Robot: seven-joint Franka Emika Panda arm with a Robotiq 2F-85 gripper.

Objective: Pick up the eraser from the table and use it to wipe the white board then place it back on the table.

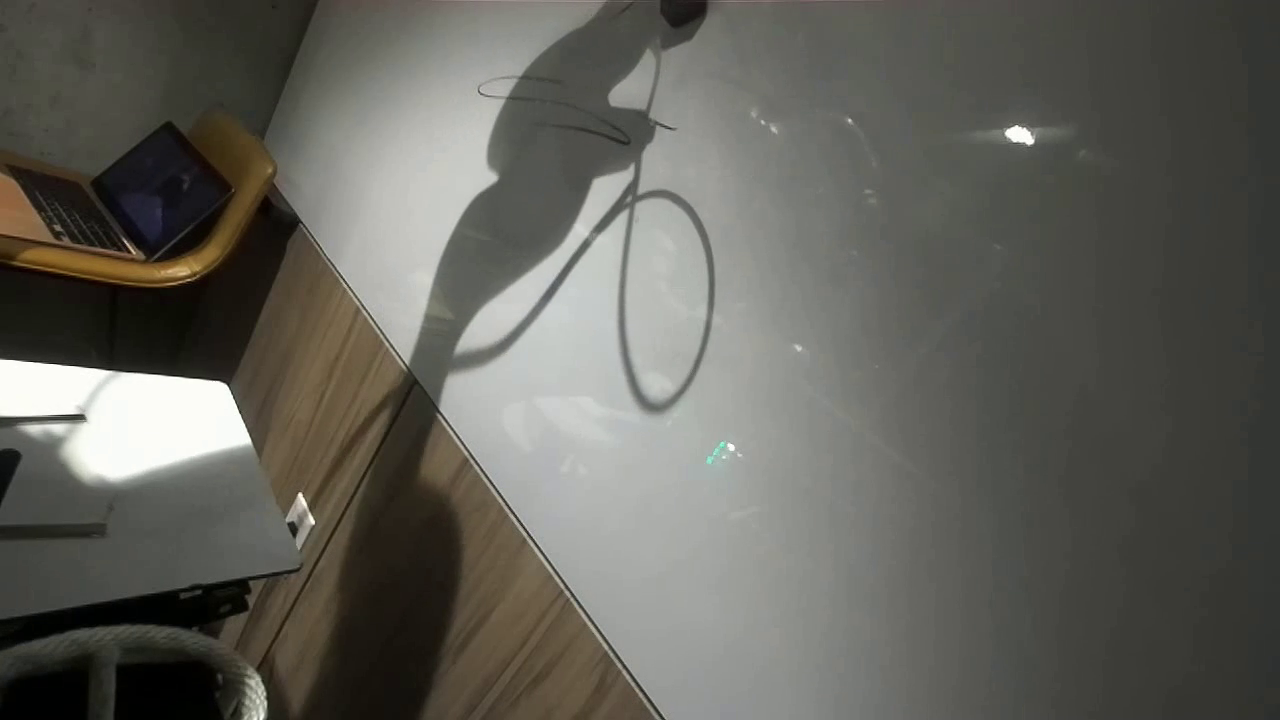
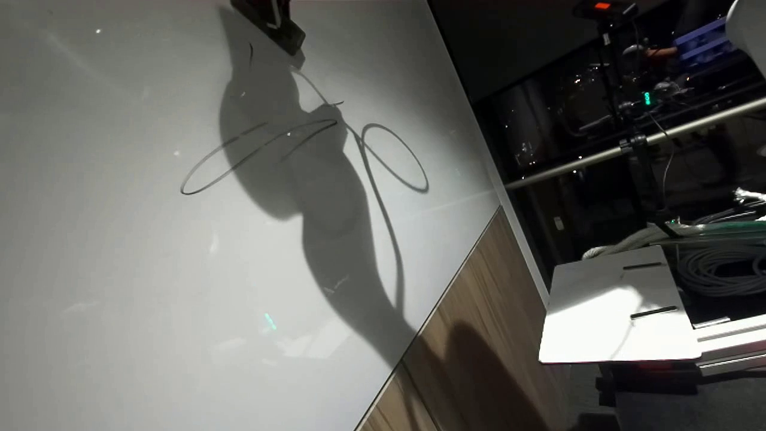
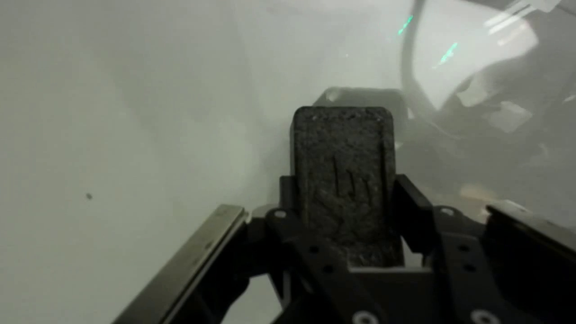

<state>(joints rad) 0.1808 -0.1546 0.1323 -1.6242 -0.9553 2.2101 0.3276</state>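
while looping pen lines [image 1: 556, 102] cross the white board [image 1: 880, 560] in an exterior view, the wiping looks unfinished, and whether any has been done i cannot tell. in an exterior view the same lines show too, and the table [image 2: 589, 299] stands to one side of the board, the return of the eraser [image 3: 344, 144] to it not yet done. in the wrist view the pick-up is plainly done: the gripper [image 3: 345, 198] is narrowed onto the eraser, pinching it by its two long sides, before what looks like the board; whether they touch i cannot make out. the eraser is dark grey-black and oblong, with rounded corners, a rough, felt-like face and a few thin dark grooves or marks.
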